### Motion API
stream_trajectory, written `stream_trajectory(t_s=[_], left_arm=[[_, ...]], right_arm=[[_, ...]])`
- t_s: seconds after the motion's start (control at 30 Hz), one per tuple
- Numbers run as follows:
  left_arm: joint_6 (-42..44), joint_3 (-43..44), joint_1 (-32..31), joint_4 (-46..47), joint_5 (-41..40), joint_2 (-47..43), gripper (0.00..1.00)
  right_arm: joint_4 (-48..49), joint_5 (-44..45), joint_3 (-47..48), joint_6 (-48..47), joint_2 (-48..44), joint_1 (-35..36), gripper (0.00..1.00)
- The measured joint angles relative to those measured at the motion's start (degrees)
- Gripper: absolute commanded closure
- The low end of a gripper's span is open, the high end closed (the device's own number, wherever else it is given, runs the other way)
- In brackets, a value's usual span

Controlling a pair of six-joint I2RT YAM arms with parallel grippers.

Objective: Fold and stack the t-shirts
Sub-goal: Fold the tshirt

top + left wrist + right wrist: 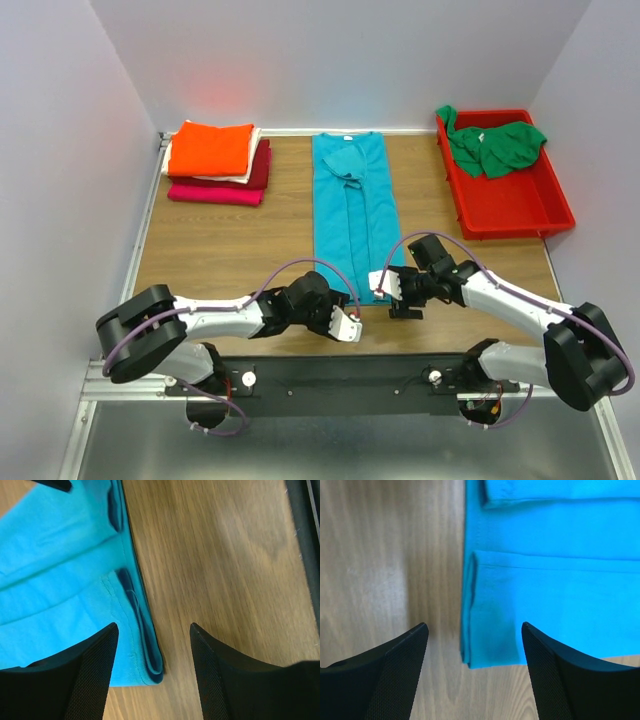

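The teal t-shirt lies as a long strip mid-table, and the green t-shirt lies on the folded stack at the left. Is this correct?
No. The top external view shows the green t-shirt crumpled in the red bin at the right, not on the folded stack. The teal t-shirt does lie as a long strip mid-table.

The top camera overlooks the whole table (220,250); each wrist camera looks down closely on one near corner of the teal t-shirt (350,205).
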Motion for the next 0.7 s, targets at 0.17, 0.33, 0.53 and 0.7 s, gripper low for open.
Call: stream_trajectory(t_s=[0.17,0.33,0.53,0.7], left_arm=[[0.8,0.3,0.0,1.0,-3.2,2.5,0.32],[1.2,0.8,0.0,2.8,-6.2,4.0,0.33],[2.1,0.9,0.5,3.8,-7.9,5.5,0.54],[2.3,1.9,1.6,3.8,-8.1,7.0,0.6]], right_arm=[[4.2,2.0,-1.1,2.4,-0.3,0.0,0.3],[6.1,3.3,-1.7,3.6,0.0,0.0,0.34],[7.5,4.3,-2.5,4.2,0.1,0.0,0.39],[8.8,4.8,-2.6,4.5,0.7,0.0,0.52]])
